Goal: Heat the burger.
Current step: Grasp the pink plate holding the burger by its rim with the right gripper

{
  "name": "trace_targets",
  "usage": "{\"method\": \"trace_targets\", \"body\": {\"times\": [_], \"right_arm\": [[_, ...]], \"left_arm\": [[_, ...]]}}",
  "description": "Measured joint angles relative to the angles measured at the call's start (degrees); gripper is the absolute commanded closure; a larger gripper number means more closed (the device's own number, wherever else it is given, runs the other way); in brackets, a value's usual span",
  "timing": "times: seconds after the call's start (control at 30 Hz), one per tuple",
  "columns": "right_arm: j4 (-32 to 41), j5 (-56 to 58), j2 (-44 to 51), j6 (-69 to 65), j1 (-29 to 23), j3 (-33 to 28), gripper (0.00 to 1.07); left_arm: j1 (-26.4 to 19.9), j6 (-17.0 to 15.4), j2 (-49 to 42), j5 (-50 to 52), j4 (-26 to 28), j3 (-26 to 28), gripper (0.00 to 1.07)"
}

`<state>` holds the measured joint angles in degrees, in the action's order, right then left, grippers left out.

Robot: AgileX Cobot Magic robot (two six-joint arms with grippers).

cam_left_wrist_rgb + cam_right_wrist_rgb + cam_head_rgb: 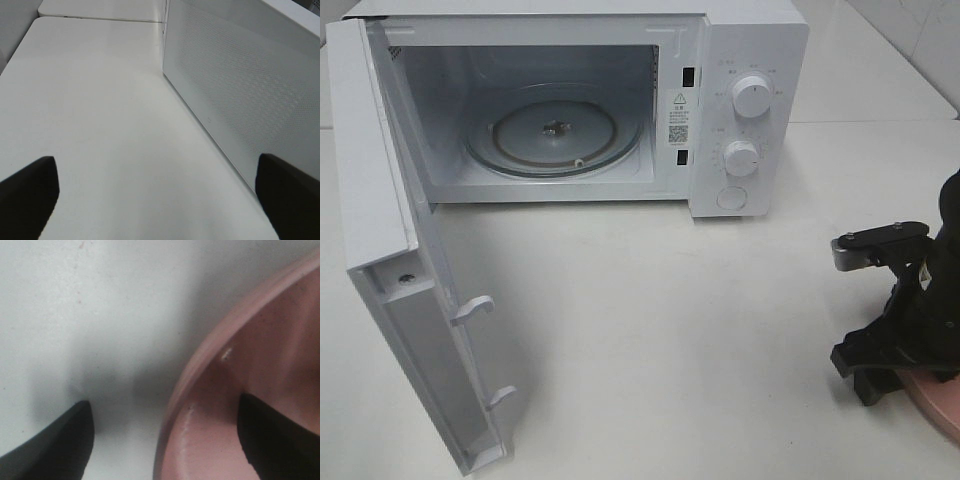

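**Right claw straddles the plate rim; microwave stands open**

The white microwave oven (750,60) sits at the back of the white bench (670,330). Its door (420,330) is swung fully out toward the left, and the round clear glass turntable (555,130) inside is bare. Two white round knobs (752,96) sit one above the other on its right panel.

The right claw (165,440) is low at the bench's right edge with its jaws wide. One black finger (55,440) is over the bench and the other is over the inside of the round pink plate (200,365), so the plate's rim lies between them. No grip shows.

The left claw (157,200) is spread wide with nothing between its tips, and it faces the outer, dotted face of the open door.

The burger shows in none of the views.
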<state>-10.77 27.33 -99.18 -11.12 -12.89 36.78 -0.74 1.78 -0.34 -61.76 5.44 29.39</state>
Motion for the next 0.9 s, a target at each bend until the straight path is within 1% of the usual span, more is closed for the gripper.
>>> {"method": "trace_targets", "body": {"times": [0.03, 0.1, 0.13, 0.17, 0.2, 0.23, 0.27, 0.3, 0.33, 0.37, 0.4, 0.43, 0.47, 0.5, 0.53, 0.87, 0.9], "right_arm": [[0.0, 0.0, 0.0, 0.0, 0.0, 0.0, 0.32], [-0.17, 0.11, 0.0, 0.0, 0.0, 0.0, 0.37], [-0.17, 0.11, 0.0, 0.0, 0.0, 0.0, 0.37], [-0.29, 0.17, 0.0, 0.0, 0.0, 0.0, 0.43], [-0.46, 0.4, 0.0, -0.23, 0.0, 0.0, 0.53], [-0.46, 0.4, 0.0, -0.23, 0.0, 0.0, 0.53], [-0.46, 0.46, 0.0, -0.57, 0.0, 0.0, 0.59], [-0.46, 0.46, 0.0, -0.57, 0.0, 0.0, 0.59], [-0.52, 0.46, 0.0, -1.03, 0.0, 0.0, 0.7], [-0.63, 0.52, 0.0, -1.2, 0.0, 0.0, 0.77], [-0.63, 0.52, 0.0, -1.2, 0.0, 0.0, 0.77], [-0.8, 0.57, 0.0, -1.2, 0.0, 0.0, 0.91], [-1.09, 0.74, 0.0, -1.15, 0.0, 0.0, 1.01], [-1.09, 0.74, 0.0, -1.15, 0.0, 0.0, 1.01], [-1.03, 0.86, 0.06, -1.15, 0.0, 0.0, 1.07], [-0.92, 1.66, 0.52, -1.38, -0.06, 0.0, 1.07], [-1.32, 2.06, 0.52, -1.83, -0.8, 0.0, 1.07]], "left_arm": [[0.0, 0.0, 0.0, 0.0, 0.0, 0.0, 0.06], [0.0, 0.0, 0.0, 0.0, 0.0, 0.0, 0.06], [0.0, 0.0, 0.0, 0.0, 0.0, 0.0, 0.06], [0.0, 0.0, 0.0, 0.0, 0.0, 0.0, 0.06], [0.0, 0.0, 0.0, 0.0, 0.0, 0.0, 0.06], [0.0, 0.0, 0.0, 0.0, 0.0, 0.0, 0.06], [0.0, 0.0, 0.0, 0.0, 0.0, 0.0, 0.06], [0.0, 0.0, 0.0, 0.0, 0.0, 0.0, 0.06], [0.0, 0.0, 0.0, 0.0, 0.0, 0.0, 0.06], [0.0, 0.0, 0.0, 0.0, 0.0, 0.0, 0.06], [0.0, 0.0, 0.0, 0.0, 0.0, 0.0, 0.06], [0.0, 0.0, 0.0, 0.0, 0.0, 0.0, 0.06], [0.0, 0.0, 0.0, 0.0, 0.0, 0.0, 0.06], [0.0, 0.0, 0.0, 0.0, 0.0, 0.0, 0.06], [0.0, 0.0, 0.0, 0.0, 0.0, 0.0, 0.06], [0.0, 0.0, 0.0, 0.0, 0.0, 0.0, 0.06], [0.0, 0.0, 0.0, 0.0, 0.0, 0.0, 0.06]]}}
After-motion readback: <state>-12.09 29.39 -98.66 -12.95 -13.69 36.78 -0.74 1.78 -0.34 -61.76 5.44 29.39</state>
